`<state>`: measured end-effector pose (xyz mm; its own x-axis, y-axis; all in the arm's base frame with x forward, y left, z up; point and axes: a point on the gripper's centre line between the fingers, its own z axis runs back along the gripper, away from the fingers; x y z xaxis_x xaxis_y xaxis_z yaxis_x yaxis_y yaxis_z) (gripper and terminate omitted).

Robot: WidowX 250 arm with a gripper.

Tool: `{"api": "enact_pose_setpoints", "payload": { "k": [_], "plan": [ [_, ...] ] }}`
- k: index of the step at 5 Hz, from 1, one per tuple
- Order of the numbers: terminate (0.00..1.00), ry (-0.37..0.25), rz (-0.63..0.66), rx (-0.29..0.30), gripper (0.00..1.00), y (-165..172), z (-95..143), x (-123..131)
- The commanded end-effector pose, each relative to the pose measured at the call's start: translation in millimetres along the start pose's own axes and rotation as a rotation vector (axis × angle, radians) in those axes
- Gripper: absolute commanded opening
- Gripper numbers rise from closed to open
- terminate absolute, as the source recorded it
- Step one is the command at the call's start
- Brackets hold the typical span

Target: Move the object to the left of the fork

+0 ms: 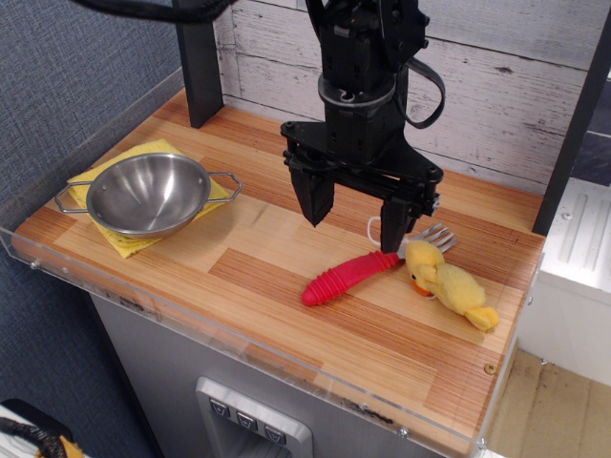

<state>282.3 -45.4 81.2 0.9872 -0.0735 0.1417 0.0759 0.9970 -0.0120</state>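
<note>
The yellow plush duck (452,286) lies on the wooden table at the right, its orange beak toward the front and its head next to the fork's tines. Part of its white string loop (375,227) shows behind the gripper. The fork (353,275) lies diagonally, red ribbed handle at the lower left, silver tines (434,235) at the upper right. My black gripper (353,218) hangs open above the fork's upper handle, to the left of the duck. Its right finger (394,227) is close to the fork's neck. It holds nothing.
A steel bowl (148,194) with two wire handles sits on a yellow cloth (116,240) at the left. A black post (197,62) stands at the back left. A clear acrylic rim (239,334) runs along the table's front edge. A plank wall is behind.
</note>
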Motion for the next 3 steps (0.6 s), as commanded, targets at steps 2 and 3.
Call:
{"api": "enact_pose_setpoints", "payload": {
  "k": [2, 3],
  "plan": [
    [0.0, 0.021, 0.162, -0.02, 1.0, -14, -32, 5],
    [0.0, 0.032, 0.216, -0.031, 1.0, -34, -36, 0]
  ]
}}
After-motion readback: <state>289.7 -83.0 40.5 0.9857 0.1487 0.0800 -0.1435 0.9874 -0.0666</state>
